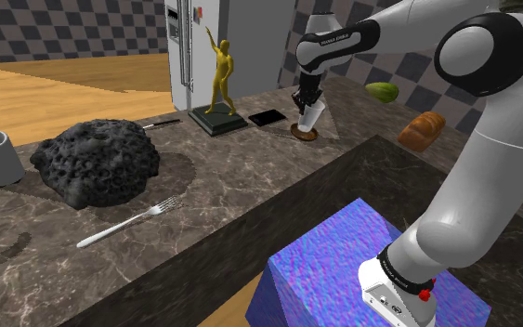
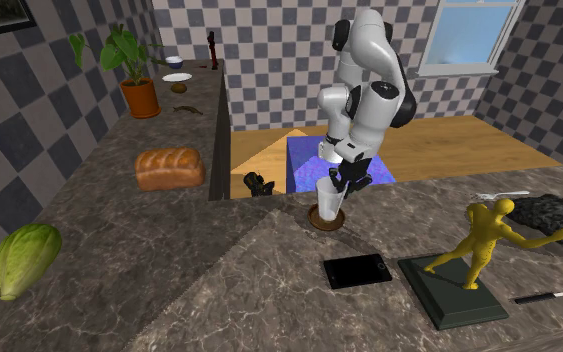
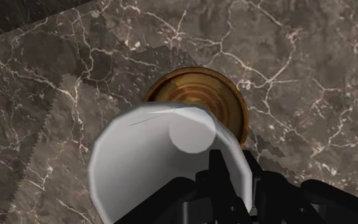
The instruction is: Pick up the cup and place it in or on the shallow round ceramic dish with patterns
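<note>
Gripper (image 3: 228, 170): closed on the wall of the pale grey cup (image 3: 165, 159), one finger apparently inside the rim and one outside, a hold that leaves the cup's base free to be set down. In the shoulder view the gripper (image 1: 307, 102) carries the cup (image 1: 311, 116) slightly tilted, which follows from the one-sided pinch. Cup position: directly over the brown, ring-patterned dish (image 3: 229, 95), base low over its centre; whether the base touches the dish (image 1: 305, 134) cannot be told. Judgement: placement is nearly complete, and what remains is contact and release. Risk: the tilt could tip the cup off the shallow dish on release. Surroundings: the dish sits on the dark marble counter (image 1: 250, 176), a black phone (image 1: 268, 118) lies just beside it, and a gold figurine (image 1: 218, 79) stands beyond. Neither obstructs.
</note>
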